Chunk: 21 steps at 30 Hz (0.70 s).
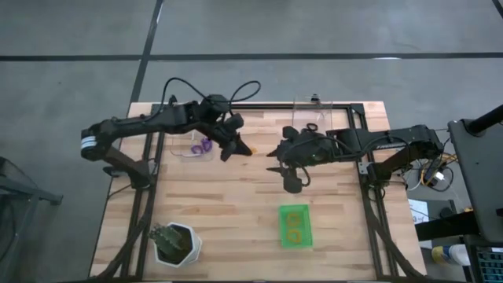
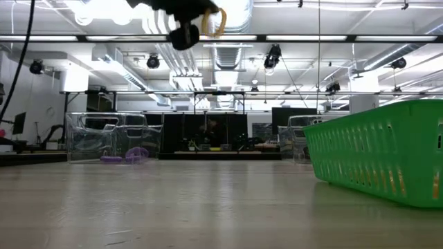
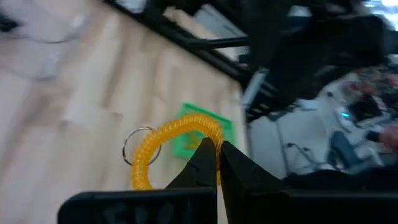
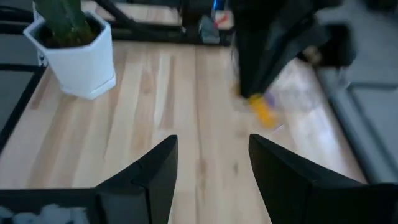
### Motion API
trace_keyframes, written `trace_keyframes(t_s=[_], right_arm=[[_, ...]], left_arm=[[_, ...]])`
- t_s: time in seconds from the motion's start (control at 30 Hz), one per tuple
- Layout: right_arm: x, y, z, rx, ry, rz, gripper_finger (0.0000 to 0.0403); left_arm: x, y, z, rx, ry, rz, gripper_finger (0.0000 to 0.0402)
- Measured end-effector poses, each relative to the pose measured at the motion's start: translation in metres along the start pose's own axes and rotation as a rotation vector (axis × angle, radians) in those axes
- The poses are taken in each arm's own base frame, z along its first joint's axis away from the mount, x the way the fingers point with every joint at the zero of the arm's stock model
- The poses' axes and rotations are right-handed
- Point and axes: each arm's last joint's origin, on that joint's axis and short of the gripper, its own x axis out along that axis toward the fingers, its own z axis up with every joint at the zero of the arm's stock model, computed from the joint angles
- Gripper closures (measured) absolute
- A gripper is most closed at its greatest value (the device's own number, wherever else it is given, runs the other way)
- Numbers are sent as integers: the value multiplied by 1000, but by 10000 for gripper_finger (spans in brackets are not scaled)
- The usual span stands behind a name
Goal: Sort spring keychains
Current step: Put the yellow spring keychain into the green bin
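High view: the left gripper point(image 1: 238, 146) hangs over the table's point(image 1: 236, 212) far-centre area, just beside a clear bin point(image 1: 189, 145) that holds a purple spring keychain point(image 1: 204, 145); an orange-yellow spring keychain point(image 1: 250, 148) is pinched at its tip. The right gripper point(image 1: 284, 169) sits nearby at mid-table, w/ nothing in it. Two more yellow coils point(image 1: 295, 224) lie in the green tray point(image 1: 295, 244) toward the near edge; a potted plant point(image 1: 175, 242) stands at the near-left corner. Low view: the left gripper point(image 2: 201, 21) is up high w/ the yellow coil point(image 2: 218, 22) beside it — purple coils point(image 2: 128, 155) rest in a far clear bin point(image 2: 111, 138), green tray point(image 2: 381, 162) at right. Left wrist view: fingers point(image 3: 233, 168) closed tight on the yellow coil point(image 3: 171, 140), its metal ring point(image 3: 138, 145) dangling; green tray point(image 3: 189, 140) below. Right wrist view: jaws spread wide, empty — fingers point(image 4: 155, 171) over bare wood, the yellow coil point(image 4: 262, 111) farther off, plant pot point(image 4: 74, 56) at the corner.
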Motion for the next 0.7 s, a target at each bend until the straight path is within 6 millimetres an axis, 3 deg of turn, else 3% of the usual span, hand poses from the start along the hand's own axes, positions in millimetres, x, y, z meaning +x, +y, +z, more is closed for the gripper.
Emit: trace_keyframes(t_s=[0.3,0.53,0.7], right_arm=[[1,0,10,-79,-99,-18,211],[9,2,9,-53,-87,-15,217],[13,2,8,-27,-79,-14,260]], left_arm=[[8,-34,6,32,-86,-176,401],[7,-36,8,29,-107,-189,401],[7,-36,8,30,-109,-190,401]])
